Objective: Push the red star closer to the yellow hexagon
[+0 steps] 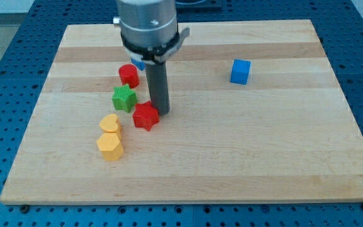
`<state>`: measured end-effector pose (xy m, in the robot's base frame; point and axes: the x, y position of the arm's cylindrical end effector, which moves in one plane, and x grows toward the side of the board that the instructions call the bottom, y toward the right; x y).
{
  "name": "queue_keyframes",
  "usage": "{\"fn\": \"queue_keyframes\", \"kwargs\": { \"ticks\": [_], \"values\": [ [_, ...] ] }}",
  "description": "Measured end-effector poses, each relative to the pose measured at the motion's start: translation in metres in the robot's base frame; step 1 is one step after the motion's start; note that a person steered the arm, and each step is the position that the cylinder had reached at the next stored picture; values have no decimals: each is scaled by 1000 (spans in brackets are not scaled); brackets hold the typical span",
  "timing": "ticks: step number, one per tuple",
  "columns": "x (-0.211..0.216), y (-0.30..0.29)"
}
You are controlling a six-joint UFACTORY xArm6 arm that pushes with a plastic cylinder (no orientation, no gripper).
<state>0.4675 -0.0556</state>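
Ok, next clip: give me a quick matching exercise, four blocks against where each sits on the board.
Blocks:
1. blue cube
2. red star
3. yellow hexagon
4. green star

Places:
A. nearest the view's bottom, at the view's left
B. alone toward the view's right
C. touching my tip on the view's left
D. just below the red cylinder

Pairs: 1-B, 2-C, 3-A, 4-D
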Motion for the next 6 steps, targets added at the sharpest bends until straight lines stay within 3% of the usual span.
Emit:
{"fn": "queue_keyframes", "kwargs": {
  "ticks": [2, 3, 5, 6],
  "values": [
    [-18, 7],
    [-9, -22],
    [38, -9],
    [41, -4]
  ]
}}
